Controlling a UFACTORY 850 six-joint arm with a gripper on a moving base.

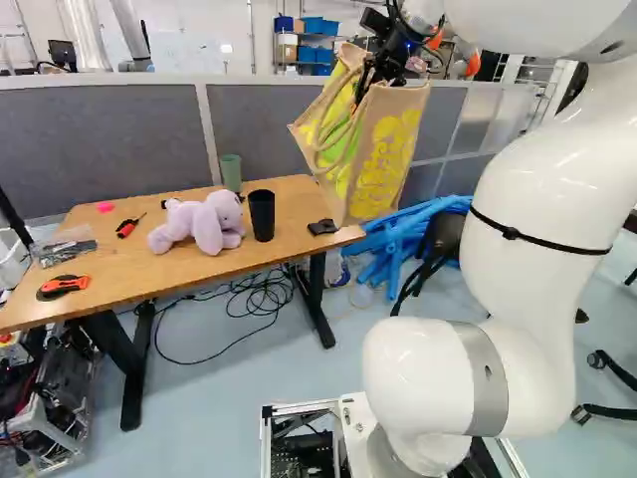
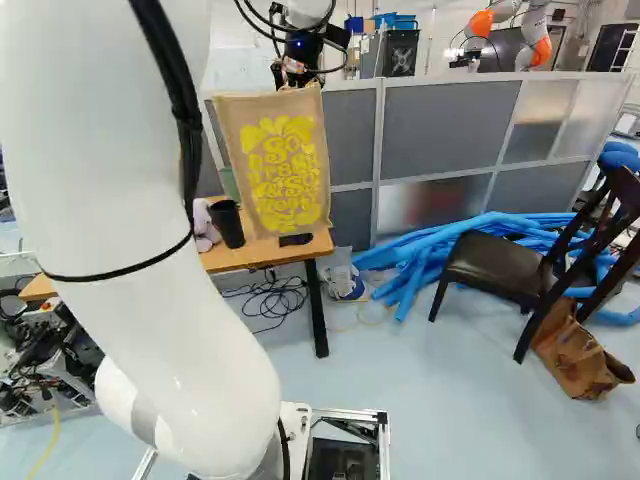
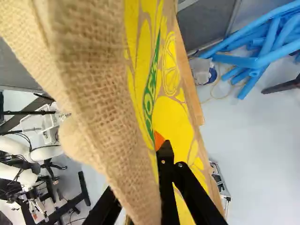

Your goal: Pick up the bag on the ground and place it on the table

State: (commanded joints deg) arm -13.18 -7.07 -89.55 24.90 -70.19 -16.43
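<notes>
One bag [image 1: 390,159] hanging below the hand [image 1: 372,80], fingers pinching its upper rim, bottom near the right edge of the worktop [image 1: 129,261]

Wears glossy white rounded casings [image 1: 542,189], grey joint bands [image 1: 488,378], a thin black strap [image 1: 513,233], dark cabling [image 2: 175,90] and a black end effector [image 2: 292,74].

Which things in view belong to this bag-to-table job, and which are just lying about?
Part of the job:
burlap bag, hanging from the jaws
table

Just lying about:
plush toy
black cup
green cup
orange cutter
blue tubes
brown bag on the floor
</notes>
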